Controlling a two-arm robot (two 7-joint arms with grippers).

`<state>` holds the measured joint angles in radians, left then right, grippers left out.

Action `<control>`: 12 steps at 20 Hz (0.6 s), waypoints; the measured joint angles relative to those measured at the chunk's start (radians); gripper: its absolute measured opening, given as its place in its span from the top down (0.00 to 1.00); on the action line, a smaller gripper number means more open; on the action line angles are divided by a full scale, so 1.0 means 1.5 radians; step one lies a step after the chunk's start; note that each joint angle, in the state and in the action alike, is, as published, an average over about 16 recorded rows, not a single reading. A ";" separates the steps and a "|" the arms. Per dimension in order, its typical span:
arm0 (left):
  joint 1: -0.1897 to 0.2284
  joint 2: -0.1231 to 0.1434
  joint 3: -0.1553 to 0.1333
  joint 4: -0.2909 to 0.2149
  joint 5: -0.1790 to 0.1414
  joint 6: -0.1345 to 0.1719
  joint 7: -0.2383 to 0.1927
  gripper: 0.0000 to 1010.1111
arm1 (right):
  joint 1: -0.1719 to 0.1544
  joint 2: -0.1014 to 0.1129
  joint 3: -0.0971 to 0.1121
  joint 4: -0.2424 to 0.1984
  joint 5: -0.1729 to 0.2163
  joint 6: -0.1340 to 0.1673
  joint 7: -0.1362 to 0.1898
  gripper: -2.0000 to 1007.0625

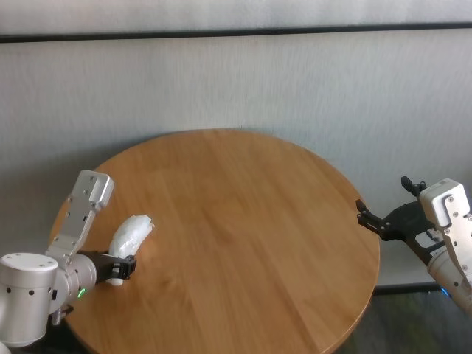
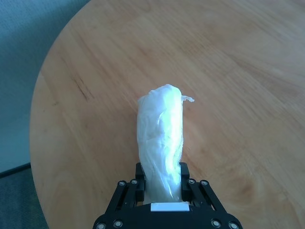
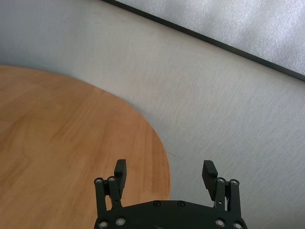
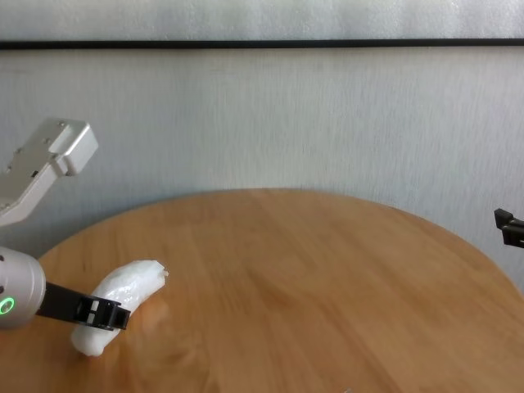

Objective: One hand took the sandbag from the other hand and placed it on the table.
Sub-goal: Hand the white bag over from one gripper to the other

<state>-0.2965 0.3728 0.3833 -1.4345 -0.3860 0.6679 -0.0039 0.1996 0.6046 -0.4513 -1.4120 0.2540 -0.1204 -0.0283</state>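
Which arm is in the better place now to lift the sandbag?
The left. The left gripper is shut on the sandbag over the table; the right gripper waits open beyond the right edge.

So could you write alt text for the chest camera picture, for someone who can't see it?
The robot's left gripper, jaws shut, grips a white, lumpy, crinkled sandbag near its lower end on the left of a round, light-brown wooden table. Only the tip of the right gripper shows at the right edge.
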 joint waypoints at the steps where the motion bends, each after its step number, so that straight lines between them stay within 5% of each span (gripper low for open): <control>1: 0.000 0.000 0.000 0.000 0.000 0.000 0.000 0.56 | 0.000 0.000 0.000 0.000 0.000 0.000 0.000 0.01; 12: 0.002 0.004 0.003 -0.006 0.004 -0.017 -0.015 0.58 | 0.000 0.000 0.000 0.000 0.000 0.000 0.000 0.01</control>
<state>-0.2929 0.3790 0.3874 -1.4439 -0.3797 0.6429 -0.0260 0.1996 0.6046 -0.4513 -1.4120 0.2540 -0.1204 -0.0282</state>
